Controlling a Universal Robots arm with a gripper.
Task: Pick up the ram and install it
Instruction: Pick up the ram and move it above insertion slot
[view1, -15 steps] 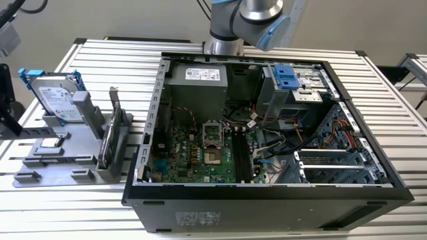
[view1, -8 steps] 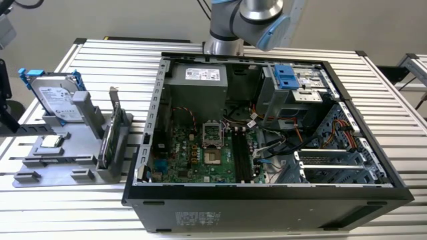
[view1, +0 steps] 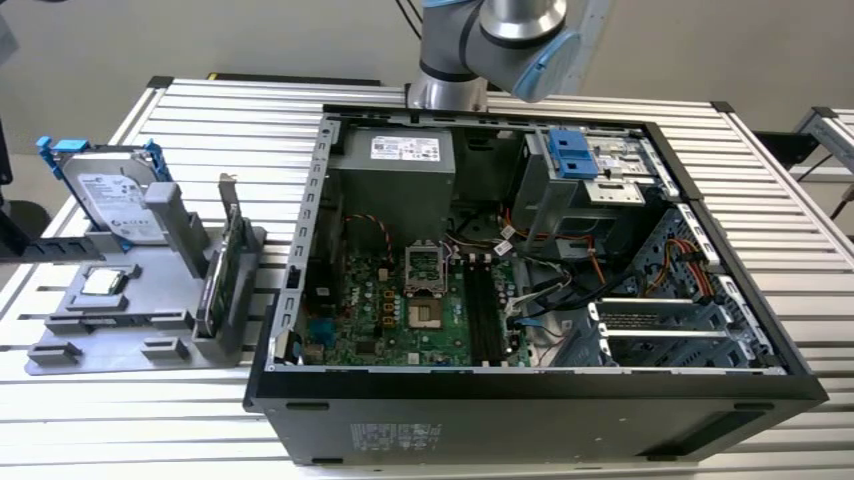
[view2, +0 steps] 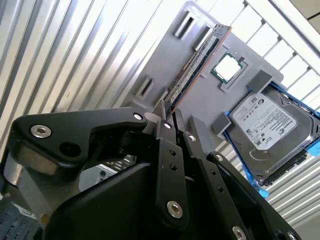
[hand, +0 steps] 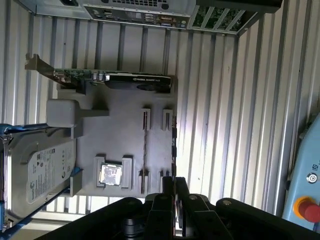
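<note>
The ram is a long thin stick held on edge in my gripper above the grey holder tray. In the first wrist view the ram runs along the tray's outer edge. My gripper hangs well above the tray, and its black fingers hold the ram between their tips. Seen from the first wrist view, the ram sticks out from between the gripper's fingers. The grey tray lies on the exterior view's left, beside the open computer case.
On the tray stand a silver hard drive, a processor chip and a green card with a metal bracket. Inside the case, black memory slots run along the motherboard. A red stop button sits beyond the slatted table.
</note>
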